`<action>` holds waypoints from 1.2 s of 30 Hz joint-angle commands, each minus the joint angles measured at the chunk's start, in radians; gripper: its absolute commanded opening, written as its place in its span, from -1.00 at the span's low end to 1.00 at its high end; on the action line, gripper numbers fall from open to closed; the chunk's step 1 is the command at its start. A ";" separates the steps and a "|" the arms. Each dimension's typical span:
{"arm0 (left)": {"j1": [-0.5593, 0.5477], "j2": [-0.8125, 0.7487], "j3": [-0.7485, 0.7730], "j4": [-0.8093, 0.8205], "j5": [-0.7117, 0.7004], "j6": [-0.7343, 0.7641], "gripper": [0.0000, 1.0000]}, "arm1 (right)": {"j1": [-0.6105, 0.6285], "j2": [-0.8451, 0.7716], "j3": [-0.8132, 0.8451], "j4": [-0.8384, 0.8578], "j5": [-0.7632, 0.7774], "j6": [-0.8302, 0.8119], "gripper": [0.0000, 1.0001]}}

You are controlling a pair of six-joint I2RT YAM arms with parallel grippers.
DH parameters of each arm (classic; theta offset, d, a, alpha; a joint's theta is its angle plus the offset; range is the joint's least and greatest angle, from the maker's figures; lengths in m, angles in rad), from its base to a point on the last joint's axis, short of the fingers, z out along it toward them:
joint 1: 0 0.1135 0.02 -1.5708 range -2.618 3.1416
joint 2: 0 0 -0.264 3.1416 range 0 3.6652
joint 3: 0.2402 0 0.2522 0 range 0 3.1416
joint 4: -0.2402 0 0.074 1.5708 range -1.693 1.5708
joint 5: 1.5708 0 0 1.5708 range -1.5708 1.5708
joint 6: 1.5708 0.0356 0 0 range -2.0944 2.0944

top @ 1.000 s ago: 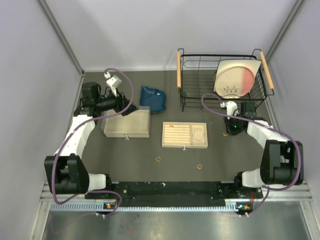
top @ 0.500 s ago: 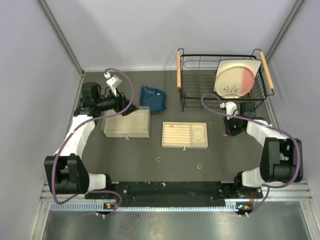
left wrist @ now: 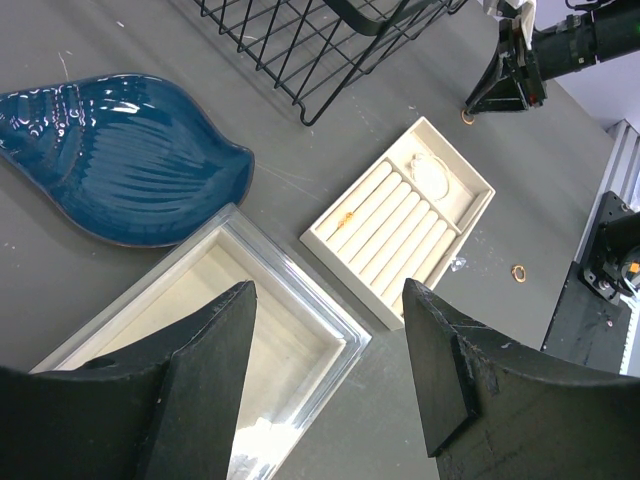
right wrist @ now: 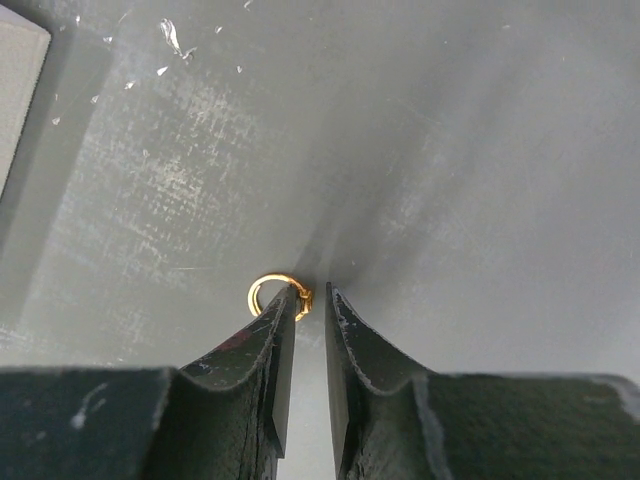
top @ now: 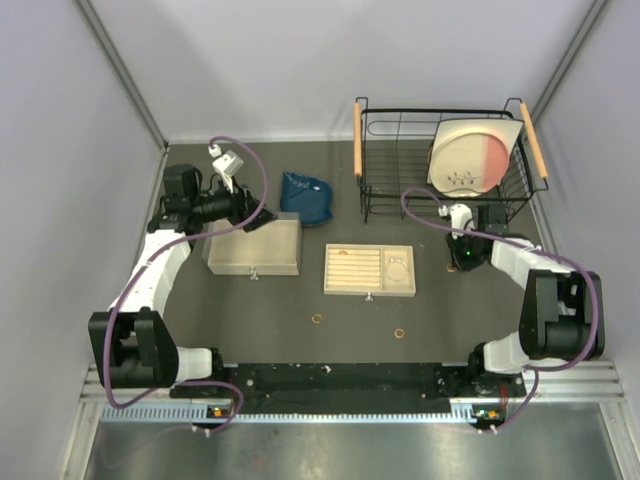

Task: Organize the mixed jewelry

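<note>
Where the overhead view looks down, two tiny gold rings [top: 317, 319] lie on matte table [top: 260, 300]. Left wrist: left gripper [left wrist: 328, 295] spread wide, empty. Right wrist: right gripper [right wrist: 311, 292] barely parted, its tip touching a thin glossy ring [right wrist: 252, 296].

We see a dark grey table [top: 260, 300] carrying a wire dish rack [top: 362, 190], a blue leaf-shaped dish [top: 305, 197], an open pale box [top: 254, 270] and a slotted tray [top: 369, 291]. One gold ring [top: 316, 319] and a second gold ring [top: 399, 332] lie before the tray, and a third gold ring [right wrist: 252, 296] lies to its right.
</note>
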 commanded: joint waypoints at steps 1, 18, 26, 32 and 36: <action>-0.002 -0.007 -0.010 0.028 0.022 0.022 0.32 | 0.025 0.006 0.030 0.028 0.008 0.005 -0.64; -0.012 -0.016 0.020 0.016 0.085 0.033 0.32 | 0.043 -0.135 0.218 -0.193 -0.019 0.004 -1.00; -0.327 -0.022 0.099 0.057 -0.031 -0.106 0.31 | 0.282 -0.252 0.444 -0.291 0.020 0.093 -1.00; -0.482 0.033 0.140 0.310 -0.111 -0.364 0.28 | 0.477 -0.241 0.620 -0.274 0.079 0.162 -1.00; -0.569 0.079 0.197 0.355 -0.233 -0.439 0.27 | 0.595 -0.212 0.678 -0.248 0.158 0.171 -1.00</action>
